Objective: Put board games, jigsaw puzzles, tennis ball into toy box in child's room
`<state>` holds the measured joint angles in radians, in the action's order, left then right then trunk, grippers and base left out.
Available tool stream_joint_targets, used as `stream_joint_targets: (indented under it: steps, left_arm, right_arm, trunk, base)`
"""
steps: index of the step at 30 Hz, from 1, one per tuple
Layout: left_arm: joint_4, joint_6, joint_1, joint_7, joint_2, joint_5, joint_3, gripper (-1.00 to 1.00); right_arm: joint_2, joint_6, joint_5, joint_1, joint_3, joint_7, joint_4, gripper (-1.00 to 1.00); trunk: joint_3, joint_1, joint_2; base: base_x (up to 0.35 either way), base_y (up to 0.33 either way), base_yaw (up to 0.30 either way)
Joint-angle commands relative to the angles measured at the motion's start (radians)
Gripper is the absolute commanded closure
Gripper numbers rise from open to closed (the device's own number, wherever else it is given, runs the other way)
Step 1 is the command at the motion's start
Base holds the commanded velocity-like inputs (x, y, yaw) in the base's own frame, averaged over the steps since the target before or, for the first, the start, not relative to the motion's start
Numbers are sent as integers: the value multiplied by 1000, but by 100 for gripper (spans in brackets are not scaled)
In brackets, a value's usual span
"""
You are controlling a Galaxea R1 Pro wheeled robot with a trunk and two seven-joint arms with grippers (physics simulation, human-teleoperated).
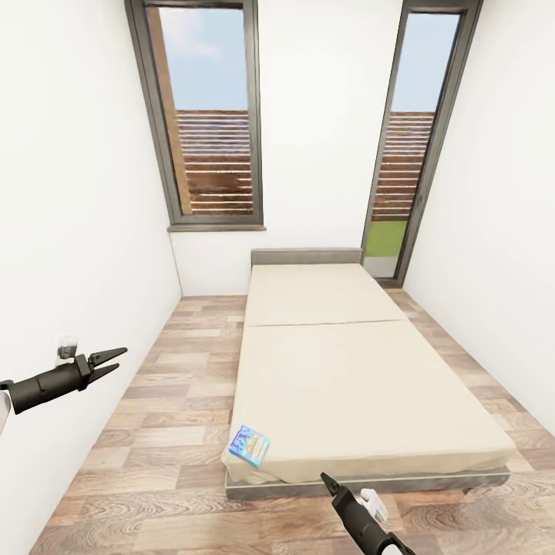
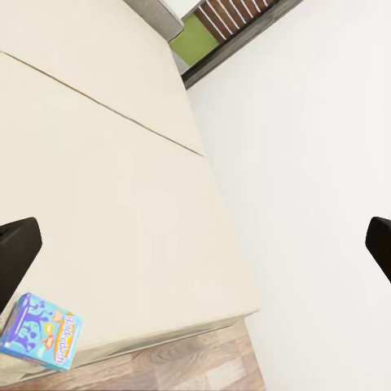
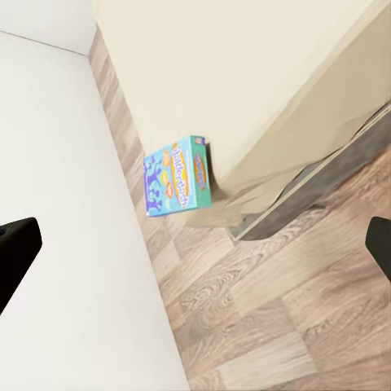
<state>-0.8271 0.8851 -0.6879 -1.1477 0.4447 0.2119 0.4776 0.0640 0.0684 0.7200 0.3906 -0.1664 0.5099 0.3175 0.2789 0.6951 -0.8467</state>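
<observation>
Blue board game (image 1: 249,445) on bed (image 1: 362,385) corner, both grippers spread apart, empty.

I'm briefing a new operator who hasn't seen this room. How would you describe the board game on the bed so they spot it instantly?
Find the bed with the beige mattress under the two tall windows. At its near corner on the robot's left lies the board game, a thin flat box. It is bright blue with cartoon print, the one colourful thing on the plain mattress.
</observation>
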Motion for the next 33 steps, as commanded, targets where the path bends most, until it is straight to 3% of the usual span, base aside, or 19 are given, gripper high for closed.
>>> stream_joint_targets:
  steps: [1, 33]
  left_arm:
    - [0, 6, -1, -1, 0, 3, 0, -100]
    - [0, 6, -1, -1, 0, 2, -1, -100]
  right_arm:
    - [0, 7, 9, 1, -4, 4, 0, -100]
    - [-1, 7, 7, 1, -4, 4, 0, -100]
  trunk:
    - [5, 4, -8]
    - [105, 127, -232]
  base:
    - [0, 0, 0]
    - [0, 0, 0]
